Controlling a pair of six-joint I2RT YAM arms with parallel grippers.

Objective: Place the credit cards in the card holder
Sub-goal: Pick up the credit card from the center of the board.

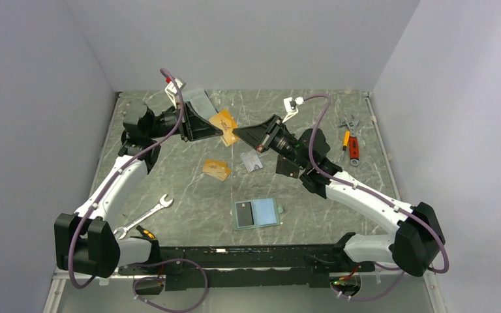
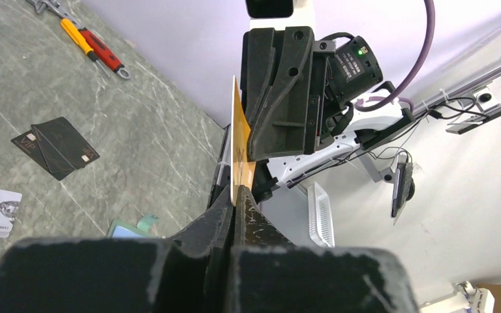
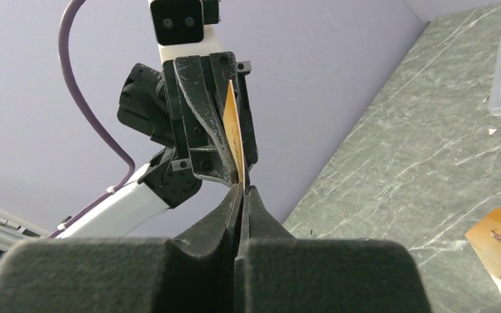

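Though open, card holder (image 1: 258,213) well apart from orange card (image 1: 224,122) in midair

Pale lilac walls (image 1: 235,39) w/ dark, prob. marble tabletop (image 1: 300,222).

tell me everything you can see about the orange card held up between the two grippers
The orange-gold card is a thin, flat rectangle, plastic by its look, with faint dark print on one face. It is lifted clear of the table and tilted. It is pinched at opposite edges: the left gripper is shut on one and the right gripper on the other. Each wrist view shows it edge-on. Nothing else touches it.
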